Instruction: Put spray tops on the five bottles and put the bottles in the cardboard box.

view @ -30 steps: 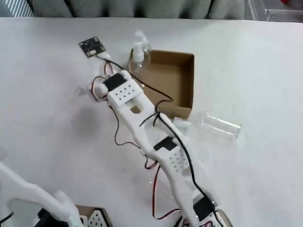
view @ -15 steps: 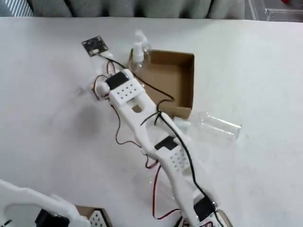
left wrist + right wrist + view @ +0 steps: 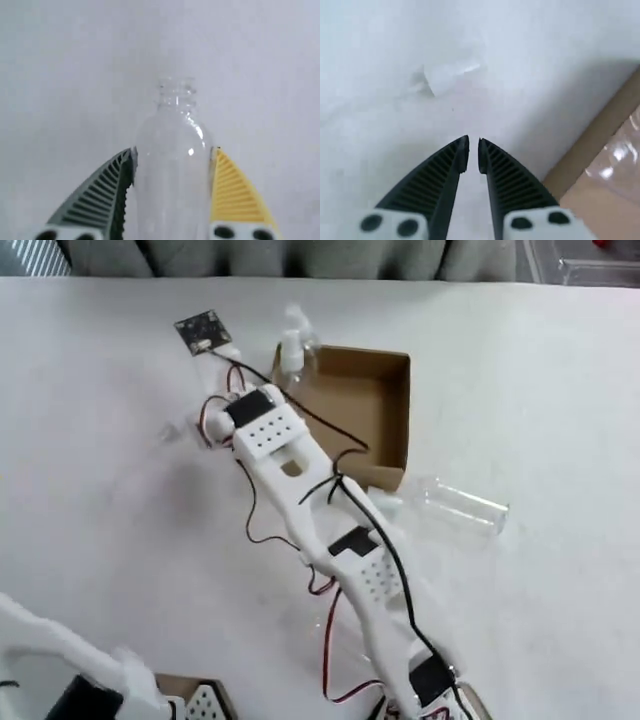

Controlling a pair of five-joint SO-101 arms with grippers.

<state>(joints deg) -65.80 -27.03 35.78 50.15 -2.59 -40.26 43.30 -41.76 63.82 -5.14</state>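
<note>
The left hand (image 3: 173, 151) grips a clear uncapped bottle (image 3: 172, 125); the right hand (image 3: 472, 147), nearly closed and empty, hangs over the tabletop (image 3: 375, 30), spray top (image 3: 447, 75) ahead, cardboard box (image 3: 600, 145) beside it

The left gripper (image 3: 173, 152) has one ribbed grey finger and one ribbed yellow finger, and the bottle (image 3: 172, 180) between them is clear and colourless against the white table (image 3: 60, 60). The right gripper (image 3: 473, 142) has two black ribbed fingers on white bases; ahead of its tips lies a whitish, translucent spray top (image 3: 450, 75), and beside it the cardboard box (image 3: 600, 135) is plain brown. The right arm (image 3: 300, 480) behind that gripper is white with black blocks and red and black wires.
</note>
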